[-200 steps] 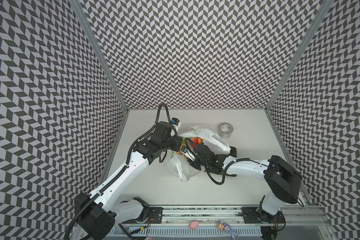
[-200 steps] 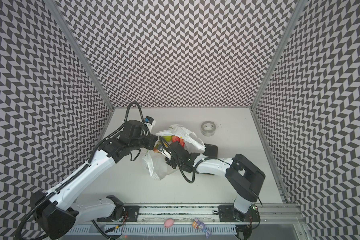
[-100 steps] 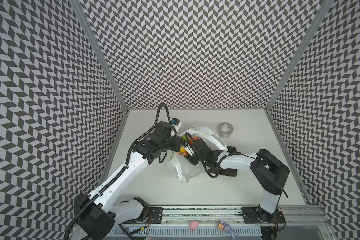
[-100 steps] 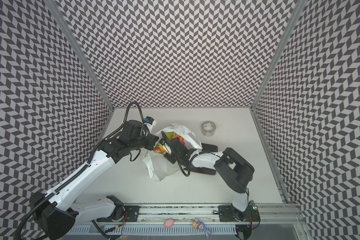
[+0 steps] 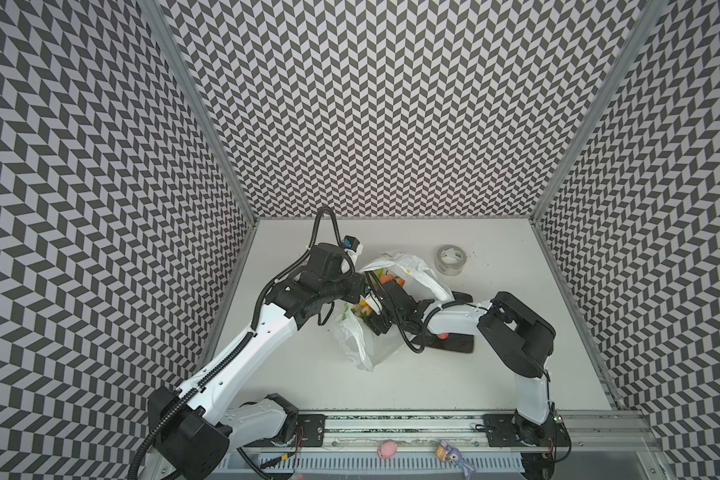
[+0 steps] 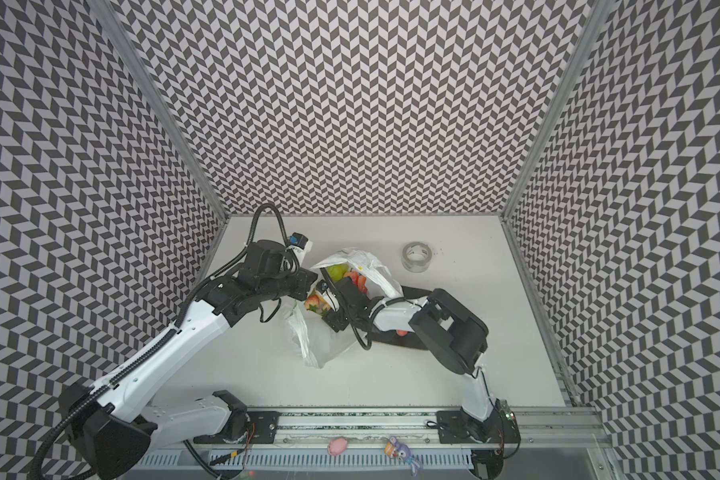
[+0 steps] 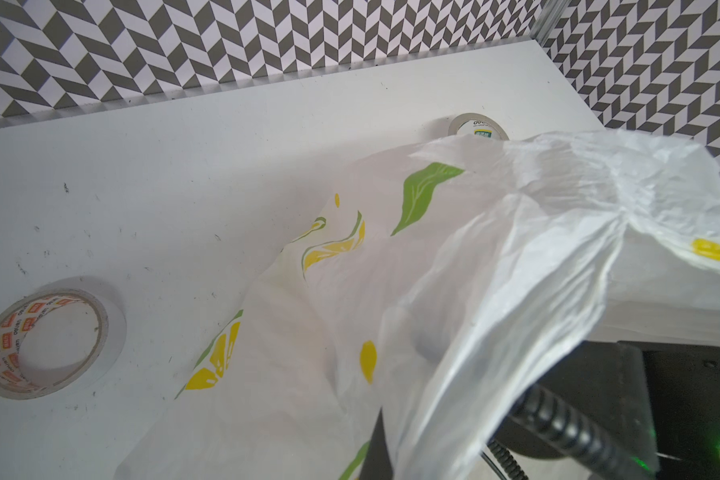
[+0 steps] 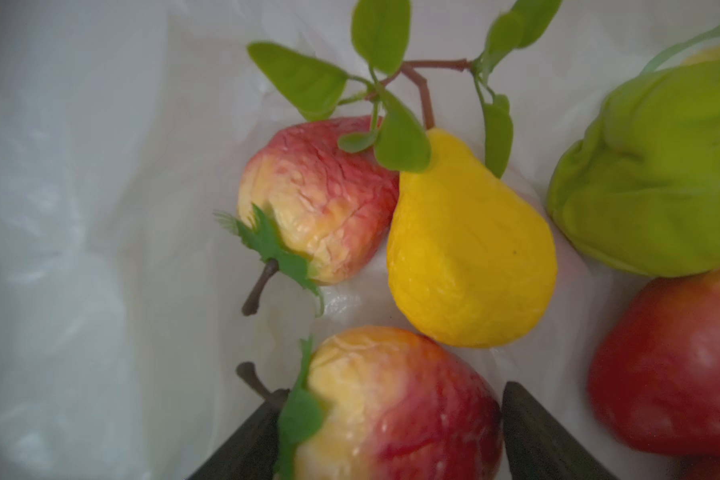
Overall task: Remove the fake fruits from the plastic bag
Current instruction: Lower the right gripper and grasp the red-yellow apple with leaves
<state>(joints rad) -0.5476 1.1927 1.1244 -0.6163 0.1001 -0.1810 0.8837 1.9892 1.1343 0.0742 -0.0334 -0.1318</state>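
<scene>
Inside the plastic bag (image 5: 410, 266) at mid-frame, rim pinched by the left hand (image 5: 361, 286), the right hand (image 8: 387, 397) straddles a red-yellow fruit (image 8: 391, 419), jaws apart: grasp step; next likely calls for closing and lifting clear.

A tape roll (image 5: 451, 259) lies on the white table (image 5: 495, 374).

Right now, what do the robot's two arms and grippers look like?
The left arm and right arm have white links and black joints. A ribbed black cable runs along the left one, with a blue plug at its wrist. The right gripper's fingers are dark, flat and angular.
</scene>
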